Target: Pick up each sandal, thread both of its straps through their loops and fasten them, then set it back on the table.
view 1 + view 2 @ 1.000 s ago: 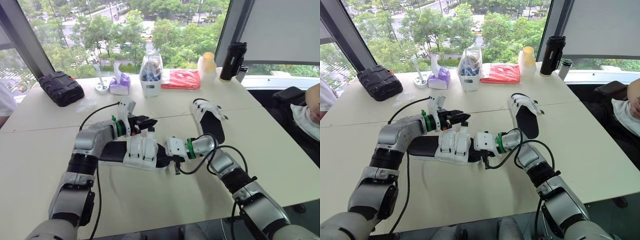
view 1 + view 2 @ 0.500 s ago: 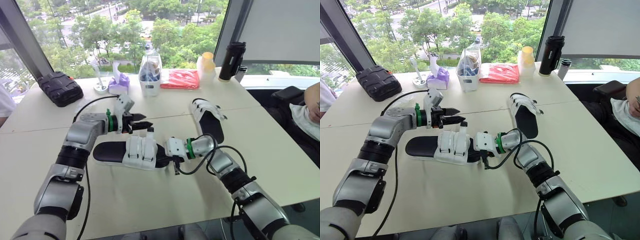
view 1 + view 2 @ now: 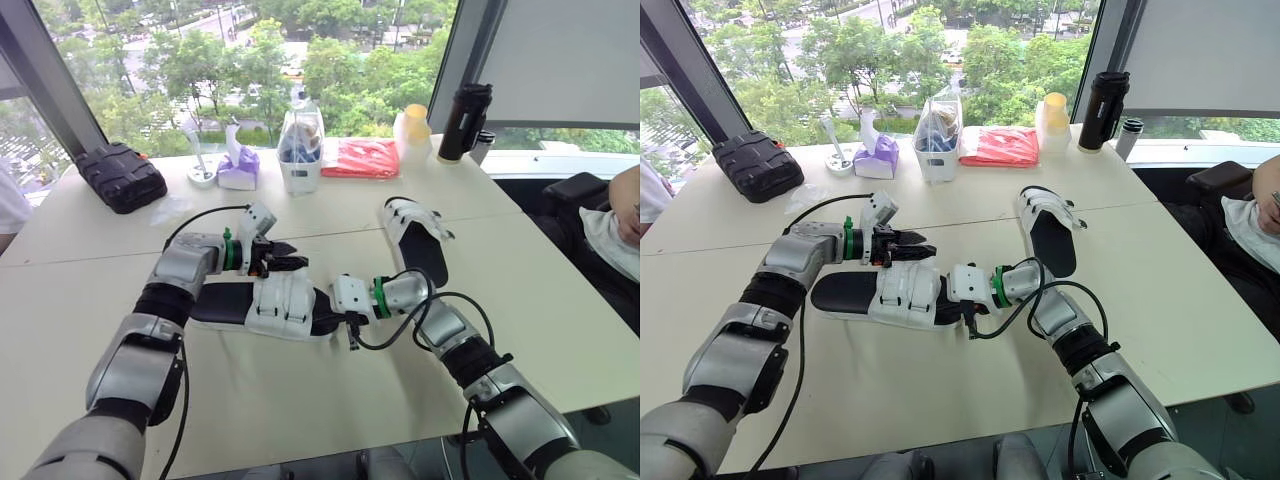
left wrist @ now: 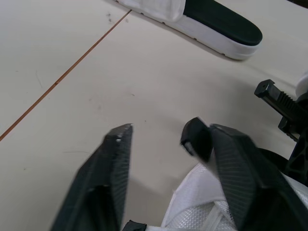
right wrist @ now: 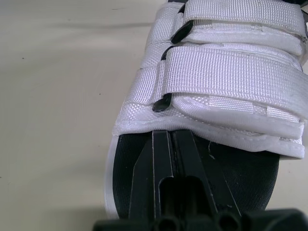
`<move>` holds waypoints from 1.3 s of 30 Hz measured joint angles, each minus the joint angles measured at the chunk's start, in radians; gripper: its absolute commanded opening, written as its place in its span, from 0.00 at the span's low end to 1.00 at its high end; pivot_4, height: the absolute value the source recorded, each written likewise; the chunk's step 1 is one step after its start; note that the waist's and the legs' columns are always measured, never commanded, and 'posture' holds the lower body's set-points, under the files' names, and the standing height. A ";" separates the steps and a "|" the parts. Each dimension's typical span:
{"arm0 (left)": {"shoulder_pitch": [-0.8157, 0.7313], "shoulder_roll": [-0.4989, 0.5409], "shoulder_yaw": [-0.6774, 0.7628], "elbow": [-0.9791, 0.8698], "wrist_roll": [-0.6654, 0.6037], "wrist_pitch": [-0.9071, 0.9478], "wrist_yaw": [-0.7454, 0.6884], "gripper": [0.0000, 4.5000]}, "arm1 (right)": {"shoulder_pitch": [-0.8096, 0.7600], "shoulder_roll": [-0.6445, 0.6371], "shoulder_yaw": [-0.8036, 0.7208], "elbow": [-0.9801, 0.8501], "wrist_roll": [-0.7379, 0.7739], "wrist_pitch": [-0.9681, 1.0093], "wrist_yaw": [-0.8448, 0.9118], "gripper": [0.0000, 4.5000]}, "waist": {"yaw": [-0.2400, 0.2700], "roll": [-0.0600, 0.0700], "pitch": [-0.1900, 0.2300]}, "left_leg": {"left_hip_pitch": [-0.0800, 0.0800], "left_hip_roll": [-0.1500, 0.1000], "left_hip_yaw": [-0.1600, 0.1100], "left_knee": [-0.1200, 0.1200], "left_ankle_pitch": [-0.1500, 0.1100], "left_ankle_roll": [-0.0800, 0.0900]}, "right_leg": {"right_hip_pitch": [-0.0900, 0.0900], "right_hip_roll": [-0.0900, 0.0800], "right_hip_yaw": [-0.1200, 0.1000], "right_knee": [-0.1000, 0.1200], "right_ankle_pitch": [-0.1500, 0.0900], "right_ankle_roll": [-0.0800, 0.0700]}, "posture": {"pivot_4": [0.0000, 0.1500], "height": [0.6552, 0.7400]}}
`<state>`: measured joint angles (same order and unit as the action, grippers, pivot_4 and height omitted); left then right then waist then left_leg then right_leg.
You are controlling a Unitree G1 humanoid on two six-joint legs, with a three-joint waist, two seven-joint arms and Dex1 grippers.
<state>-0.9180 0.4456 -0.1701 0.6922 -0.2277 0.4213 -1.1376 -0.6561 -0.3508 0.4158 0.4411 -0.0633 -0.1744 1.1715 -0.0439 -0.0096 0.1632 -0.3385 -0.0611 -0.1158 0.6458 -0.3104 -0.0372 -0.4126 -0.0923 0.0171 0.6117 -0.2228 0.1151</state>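
Note:
A sandal (image 3: 262,303) with a black sole and white straps lies flat at the table's middle. Its two straps (image 5: 231,72) are folded over the foot part. My left gripper (image 3: 288,258) hovers open at the far edge of those straps, and a black strap tip (image 4: 194,138) sits against the inside of one finger. My right gripper (image 5: 171,137) is shut, with its fingertips resting on the black footbed at the sandal's right end. The second sandal (image 3: 418,240) lies further back on the right, away from both grippers.
Along the window edge stand a black case (image 3: 122,175), a tissue box (image 3: 238,168), a white container (image 3: 302,150), a red packet (image 3: 362,157), a yellow-topped cup (image 3: 413,130) and a black bottle (image 3: 466,120). A person's arm (image 3: 625,215) shows at the right edge.
My left gripper pulled up and back from the sandal, then came down again to the straps' far edge. The strap end that stood upright still sticks up. The right gripper stayed put.

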 measured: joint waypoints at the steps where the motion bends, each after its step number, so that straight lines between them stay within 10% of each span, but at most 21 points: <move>1: 0.000 0.002 -0.008 0.000 0.013 -0.021 -0.013 0.13 | 0.001 0.000 0.000 -0.001 0.000 0.000 -0.001 0.00 | 0.000 0.000 0.000 | 0.000 0.000 0.000 0.000 0.000 0.000 | 0.000 0.000 0.000 0.000 0.000 0.000 | 1.00 1.00; 11: -0.029 -0.001 -0.056 0.039 0.153 -0.186 -0.007 0.13 | 0.003 0.002 0.000 -0.002 0.000 0.000 -0.005 0.00 | -0.001 0.000 0.000 | 0.000 0.000 0.000 0.000 0.000 0.000 | 0.000 0.000 0.000 0.000 0.000 0.000 | 1.00 1.00; 23: 0.054 0.135 0.186 -0.166 0.021 -0.133 0.038 0.13 | 0.009 -0.012 -0.002 -0.040 0.002 0.021 -0.005 0.00 | 0.000 0.001 0.000 | -0.001 0.002 0.000 0.000 0.000 0.000 | -0.002 0.000 0.001 0.001 0.000 0.000 | 1.00 1.00; 39: 0.417 0.263 0.185 -0.390 0.044 -0.479 -0.049 0.13 | 0.123 -0.319 -0.133 -0.605 0.178 0.455 0.113 0.00 | 0.035 -0.002 0.011 | -0.022 0.000 0.001 0.003 0.000 -0.001 | -0.020 -0.004 -0.001 0.001 0.001 -0.001 | 1.00 1.00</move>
<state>-0.5010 0.7082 0.0152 0.3026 -0.1834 -0.0572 -1.1861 -0.5331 -0.6698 0.2831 -0.1640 0.1151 0.2810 1.2846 -0.0087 -0.0114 0.1738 -0.3602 -0.0611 -0.1152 0.6487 -0.3103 -0.0384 -0.4326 -0.0966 0.0166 0.6125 -0.2222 0.1144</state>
